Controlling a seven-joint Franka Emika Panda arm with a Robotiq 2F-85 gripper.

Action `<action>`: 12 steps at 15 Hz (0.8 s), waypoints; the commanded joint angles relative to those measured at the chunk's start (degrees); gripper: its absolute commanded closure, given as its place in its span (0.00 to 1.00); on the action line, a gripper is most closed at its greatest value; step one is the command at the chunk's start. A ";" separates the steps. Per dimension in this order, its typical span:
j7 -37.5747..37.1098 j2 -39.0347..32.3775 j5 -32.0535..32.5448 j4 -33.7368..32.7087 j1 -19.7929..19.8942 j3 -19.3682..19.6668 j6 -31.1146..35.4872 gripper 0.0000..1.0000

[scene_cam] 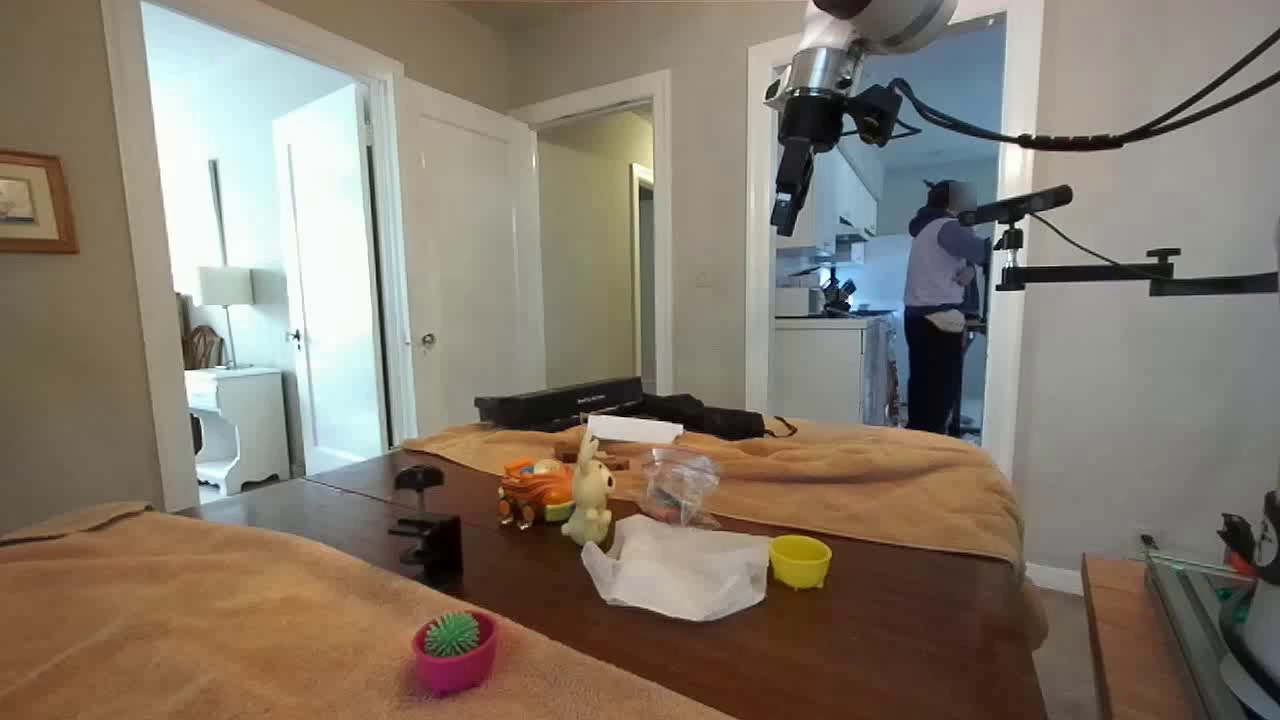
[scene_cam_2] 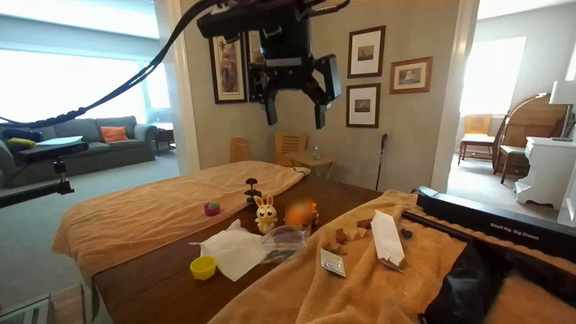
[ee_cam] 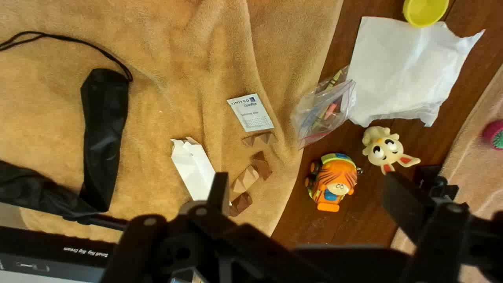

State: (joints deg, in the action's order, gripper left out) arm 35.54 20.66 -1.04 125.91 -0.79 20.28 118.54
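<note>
Worktop (scene_cam: 860,640) has rabbit (scene_cam_2: 266,220) standing upright on its bare wood, towels (scene_cam: 200,620) lying either side of it. Box (scene_cam_2: 508,231), black, well apart from rabbit, pouch (ee_cam: 104,141) on the same side. Hand (scene_cam_2: 295,121) hangs well above rabbit level, jaws wide apart; car (ee_cam: 336,177) shows between them in wrist view. Paper (ee_cam: 408,70), crumpled, just beside rabbit. Bag (ee_cam: 322,116), clear, near rabbit. Carton (ee_cam: 194,169) on a towel, past car from rabbit. Car itself on worktop, just beside rabbit. Clamp (scene_cam: 442,547) near rabbit, opposite side from bag. Yellow cup (scene_cam_2: 203,268) across paper from rabbit. Pink cup (scene_cam: 455,672) on the towel on rabbit's clamp side. Packet (ee_cam: 251,113) past bag from rabbit. Blocks (ee_cam: 245,179), brown, between carton and rabbit. Ball (scene_cam: 452,634), green, sits in pink cup.
</note>
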 commanded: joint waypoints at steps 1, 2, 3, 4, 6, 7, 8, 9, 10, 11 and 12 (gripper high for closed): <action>0.65 -0.30 -0.86 -0.10 2.05 -1.77 -0.12 0.00; 0.65 -0.30 -0.86 -0.10 2.05 -1.77 -0.12 0.00; 0.65 -0.30 -0.86 -0.10 2.05 -1.77 -0.12 0.00; 0.65 -0.30 -0.86 -0.10 2.05 -1.77 -0.12 0.00; 0.65 -0.30 -0.86 -0.10 2.05 -1.77 -0.12 0.00; 0.65 -0.30 -0.86 -0.10 2.05 -1.77 -0.12 0.00; 0.65 -0.30 -0.86 -0.10 2.05 -1.77 -0.12 0.00; 0.40 -1.73 -1.16 -0.88 2.07 -1.48 0.57 0.00; -0.51 -4.86 -1.77 -2.60 2.40 -0.96 1.39 0.00; -1.54 -6.31 -1.52 -3.22 3.01 -1.01 2.32 0.00; -1.89 -10.87 -3.04 -5.63 3.42 0.07 4.74 0.00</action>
State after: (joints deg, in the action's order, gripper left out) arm 34.85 18.98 -1.06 125.56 0.44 20.00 119.49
